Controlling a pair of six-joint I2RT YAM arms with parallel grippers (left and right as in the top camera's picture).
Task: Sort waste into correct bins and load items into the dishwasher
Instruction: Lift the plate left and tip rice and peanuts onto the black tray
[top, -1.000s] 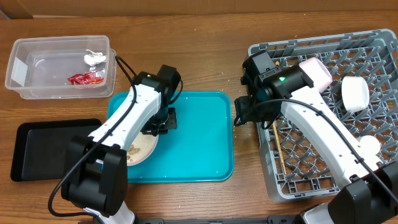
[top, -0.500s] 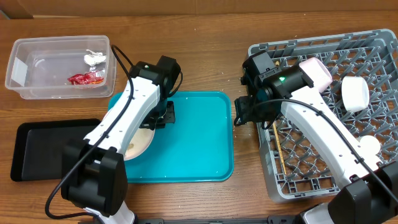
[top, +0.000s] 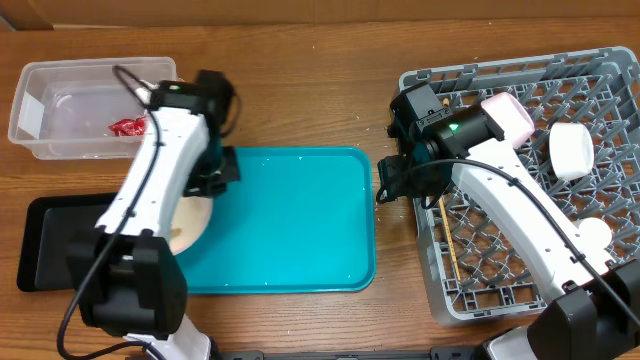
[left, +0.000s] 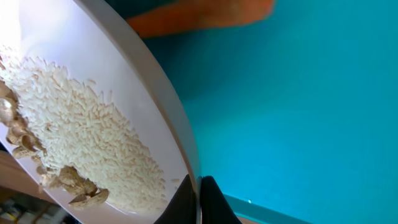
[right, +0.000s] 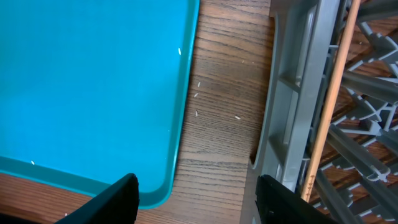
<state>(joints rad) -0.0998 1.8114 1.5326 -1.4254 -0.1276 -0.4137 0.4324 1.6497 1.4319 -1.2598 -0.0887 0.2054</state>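
1. The grey dish rack (top: 530, 200) stands right of the teal tray (top: 290, 230), apart from it, with a strip of bare table (right: 227, 93) between them.
2. The black tray (top: 50, 245) lies against the teal tray's left edge.
3. The clear tub (top: 60, 105) sits beyond the teal tray's far left corner.
4. The plate (top: 190, 225) hangs tilted over the teal tray's left edge, partly above the black tray.
5. My left gripper (left: 199, 202) is clamped tight on the plate's rim, fingers pressed together on it.
6. My right gripper (right: 199, 193) hovers over the bare wood just off the teal tray's right edge, fingers apart and holding nothing.
7. A white dish (top: 570, 150) rests in the rack, on the side farthest from the teal tray.
8. A chopstick (right: 329, 93) lies in the rack along the wall nearest the teal tray.
9. The red wrapper (top: 127, 127) lies in the tub, at the end nearest the teal tray.
10. Rice (left: 81, 137) clings to the tilted plate, with brown scraps (left: 68, 183) at its low edge.
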